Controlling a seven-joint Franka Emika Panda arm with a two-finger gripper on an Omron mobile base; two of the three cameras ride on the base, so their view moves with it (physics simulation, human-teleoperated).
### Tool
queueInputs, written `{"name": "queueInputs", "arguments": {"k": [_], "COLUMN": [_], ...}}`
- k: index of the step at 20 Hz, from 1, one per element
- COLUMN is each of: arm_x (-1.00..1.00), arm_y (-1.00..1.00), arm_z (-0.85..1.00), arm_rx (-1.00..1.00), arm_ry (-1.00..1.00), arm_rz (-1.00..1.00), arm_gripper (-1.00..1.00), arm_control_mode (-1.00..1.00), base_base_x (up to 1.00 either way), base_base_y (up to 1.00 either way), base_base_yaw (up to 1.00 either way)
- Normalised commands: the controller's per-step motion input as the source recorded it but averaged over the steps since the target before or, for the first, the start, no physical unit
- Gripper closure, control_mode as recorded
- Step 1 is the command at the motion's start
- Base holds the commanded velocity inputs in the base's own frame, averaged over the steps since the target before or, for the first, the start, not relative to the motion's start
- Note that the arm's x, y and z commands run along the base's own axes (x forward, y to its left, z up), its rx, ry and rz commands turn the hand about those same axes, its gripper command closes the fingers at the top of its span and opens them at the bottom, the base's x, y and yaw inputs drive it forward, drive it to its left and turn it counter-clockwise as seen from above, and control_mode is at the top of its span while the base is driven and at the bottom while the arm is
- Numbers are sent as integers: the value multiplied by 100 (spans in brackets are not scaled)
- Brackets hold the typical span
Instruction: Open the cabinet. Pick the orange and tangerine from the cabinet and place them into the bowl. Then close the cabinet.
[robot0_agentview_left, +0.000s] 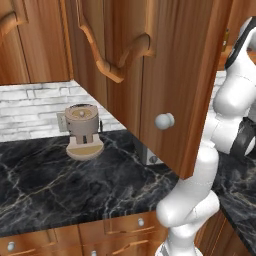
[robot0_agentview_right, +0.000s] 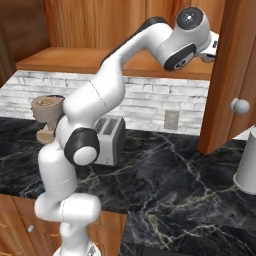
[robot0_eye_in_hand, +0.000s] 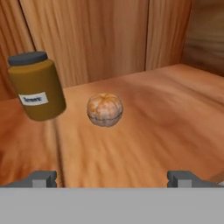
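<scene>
The cabinet's tall wooden door (robot0_agentview_left: 170, 75) stands swung open, its round silver knob (robot0_agentview_left: 164, 121) facing out; the other door (robot0_agentview_right: 227, 75) shows at the right of the right base view. My arm reaches up past the door's edge into the cabinet. On the wooden shelf (robot0_eye_in_hand: 166, 109) sits one round, ribbed orange-coloured fruit (robot0_eye_in_hand: 104, 110); I cannot tell whether it is the orange or the tangerine. My gripper (robot0_eye_in_hand: 113, 178) is open, a short way back from the fruit, which lies centred between the two fingertips (robot0_eye_in_hand: 43, 178). The bowl is out of view.
A brown jar (robot0_eye_in_hand: 37, 87) with a dark lid stands on the shelf just left of the fruit. Below, the black marble counter (robot0_agentview_left: 50, 185) carries a coffee grinder (robot0_agentview_left: 82, 130), a silver toaster (robot0_agentview_right: 109, 140) and a grey cylinder (robot0_agentview_right: 247, 167) at the right.
</scene>
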Motion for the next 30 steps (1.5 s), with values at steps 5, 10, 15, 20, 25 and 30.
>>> {"name": "queueInputs", "arguments": {"k": [5,10,15,20,25,30], "arm_x": [10,4,2,2,10,36], "arm_y": [0,0,0,0,0,11], "arm_z": [-4,-28,-24,-21,-27,-58], "arm_rx": [0,-2,-2,-4,-2,-3], "arm_ry": [0,0,-1,-6,-21,-16], "arm_rz": [0,0,0,0,0,0], "arm_gripper": [-100,-100,-100,-100,-100,-100], "arm_control_mode": [-100,-100,-100,-100,-100,-100], "base_base_x": [0,0,0,0,0,0], "base_base_y": [0,0,0,0,0,0], "base_base_yaw": [0,0,0,0,0,0]}}
